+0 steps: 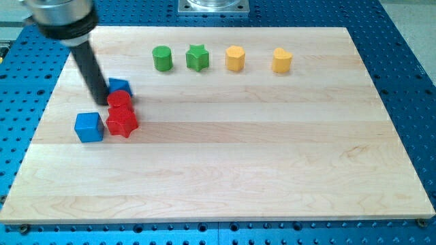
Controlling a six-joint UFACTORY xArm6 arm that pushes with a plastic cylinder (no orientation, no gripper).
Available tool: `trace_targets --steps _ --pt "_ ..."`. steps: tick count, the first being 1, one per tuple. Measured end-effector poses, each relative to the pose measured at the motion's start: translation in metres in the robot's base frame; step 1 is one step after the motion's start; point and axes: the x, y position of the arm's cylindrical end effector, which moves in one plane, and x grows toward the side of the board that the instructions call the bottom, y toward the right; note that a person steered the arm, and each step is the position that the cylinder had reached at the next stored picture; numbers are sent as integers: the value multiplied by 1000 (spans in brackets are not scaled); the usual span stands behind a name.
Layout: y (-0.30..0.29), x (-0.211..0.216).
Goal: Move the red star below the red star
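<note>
My tip [102,102] holds nothing, touching red round block [120,101] from 9 o'clock. Red star [122,122] sits directly at that block's 6 o'clock, touching. Placement looks near done; only tip withdrawal seems left.

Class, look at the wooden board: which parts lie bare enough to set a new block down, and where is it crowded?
Bare: everything below the blue cube and red star, and the whole right side under the yellow blocks. Crowded: the left cluster, where my tip meets the red cylinder and second blue block; also the top row with green cylinder and green star.
</note>
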Motion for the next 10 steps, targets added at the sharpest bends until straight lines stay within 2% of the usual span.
trace_targets --steps 1,2,3,4,5,6,9,10 --pt "2 -22" --pt "-36 23" --pt "-28 87" --pt "-21 111" --pt "-98 125" --pt "-80 158" --pt "-11 134" --pt "-29 140"
